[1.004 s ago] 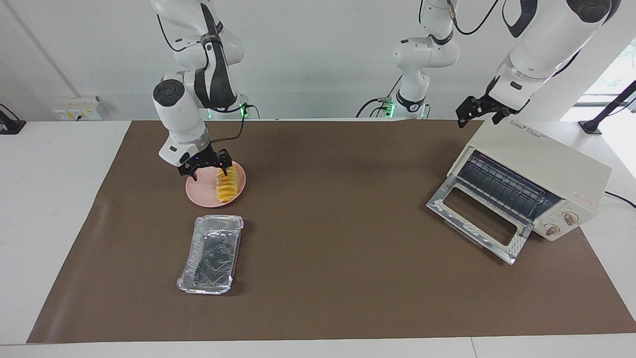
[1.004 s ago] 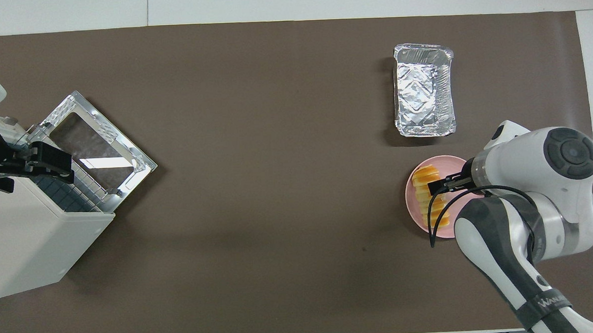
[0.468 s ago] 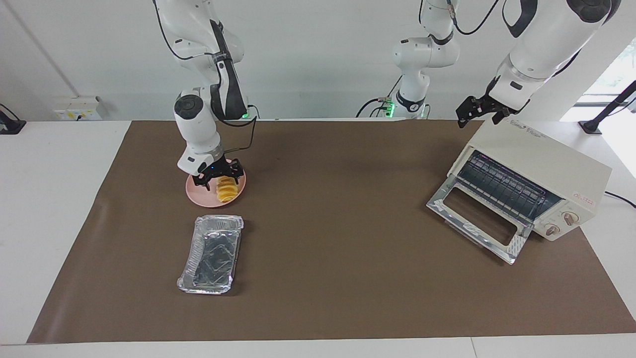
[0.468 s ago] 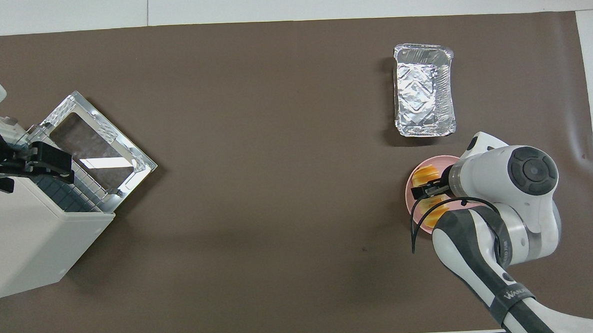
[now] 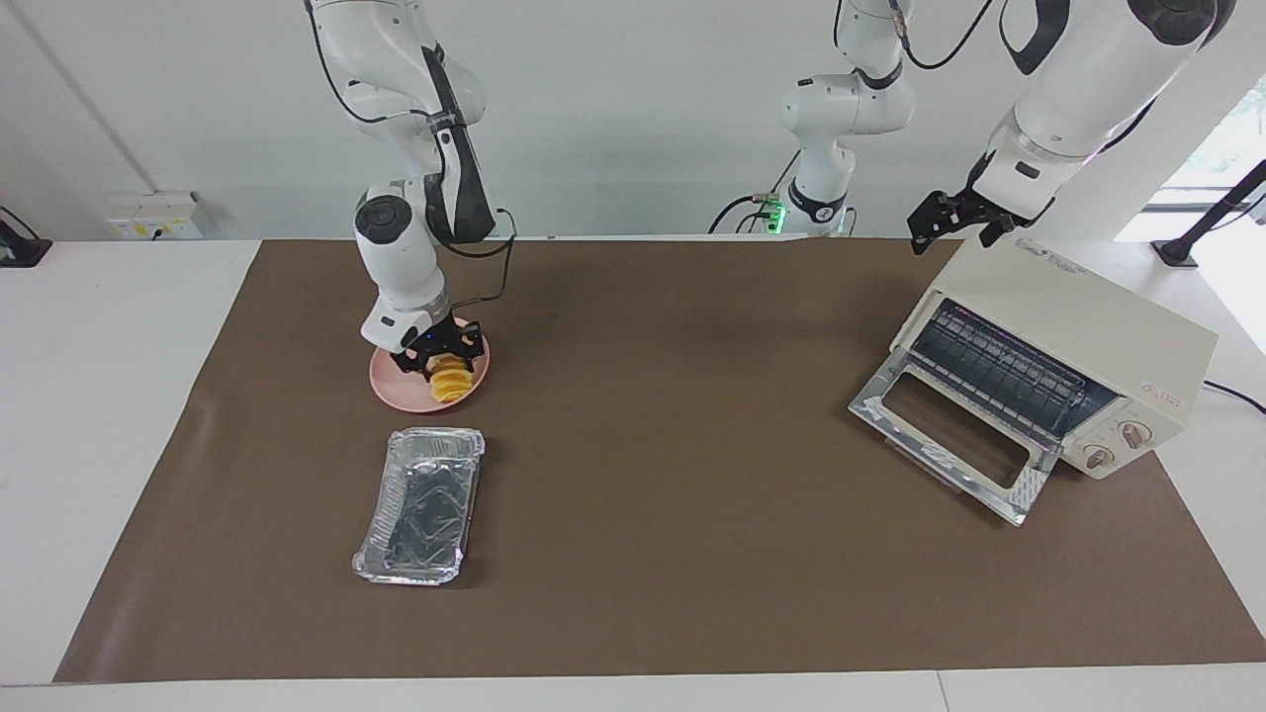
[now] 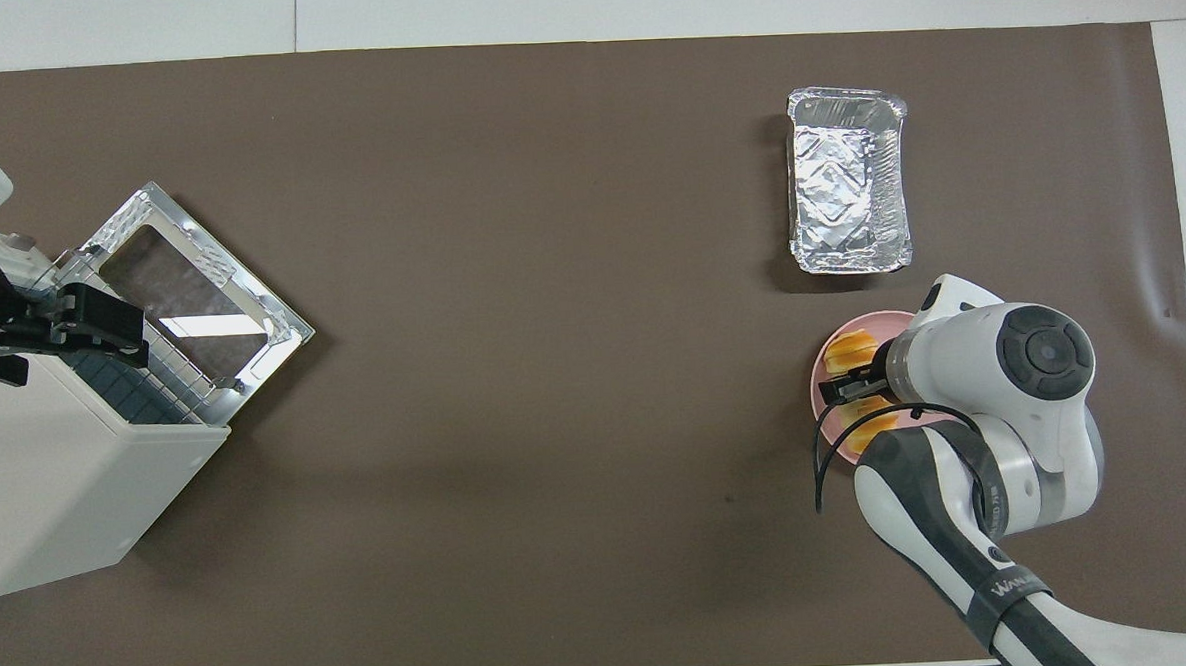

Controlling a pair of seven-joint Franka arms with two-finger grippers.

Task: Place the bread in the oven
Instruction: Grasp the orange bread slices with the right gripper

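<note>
Brown mat [image 5: 692, 554]; only facing view shows oven [image 5: 1048, 366] knobs [image 5: 1118, 445].

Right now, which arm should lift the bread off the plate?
Right. The right gripper is down astride the bread on the pink plate. The left gripper waits open over the oven.

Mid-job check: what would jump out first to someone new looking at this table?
The right pincer is down on the bread, which lies on the pink plate at the right arm's end. At the left arm's end the oven stands with its door dropped open, and the left pincer waits over its top.
</note>
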